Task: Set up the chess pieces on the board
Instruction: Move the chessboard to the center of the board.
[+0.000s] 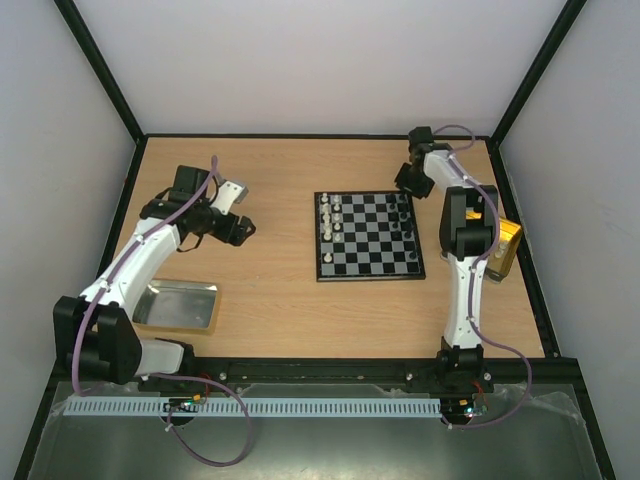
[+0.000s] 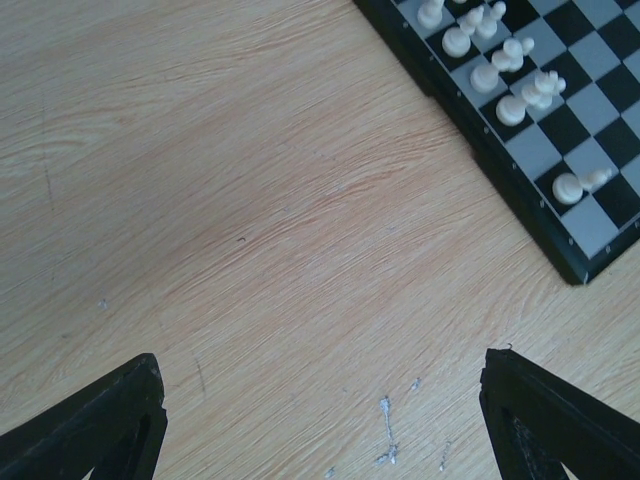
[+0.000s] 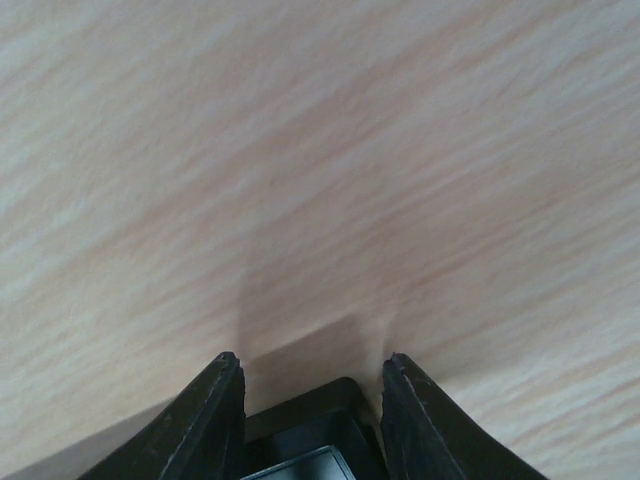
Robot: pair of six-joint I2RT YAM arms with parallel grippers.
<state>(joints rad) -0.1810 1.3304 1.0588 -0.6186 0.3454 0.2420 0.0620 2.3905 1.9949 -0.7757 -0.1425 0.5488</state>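
Observation:
The board (image 1: 368, 237) lies in the middle of the table. White chess pieces (image 1: 331, 218) stand in its two left columns and black pieces (image 1: 405, 214) along its right side. In the left wrist view the board's corner (image 2: 560, 235) shows at top right with several white pieces (image 2: 515, 100) on it. My left gripper (image 1: 240, 228) is open and empty over bare wood left of the board, its fingers (image 2: 120, 410) wide apart. My right gripper (image 1: 408, 182) hovers low at the board's far right corner, jaws apart, with a dark corner of the board (image 3: 320, 410) between its fingers (image 3: 222, 400).
A silver tray (image 1: 180, 305) lies at the near left beside the left arm. A gold tray (image 1: 506, 248) stands at the right, partly hidden behind the right arm. Black frame rails and white walls enclose the table.

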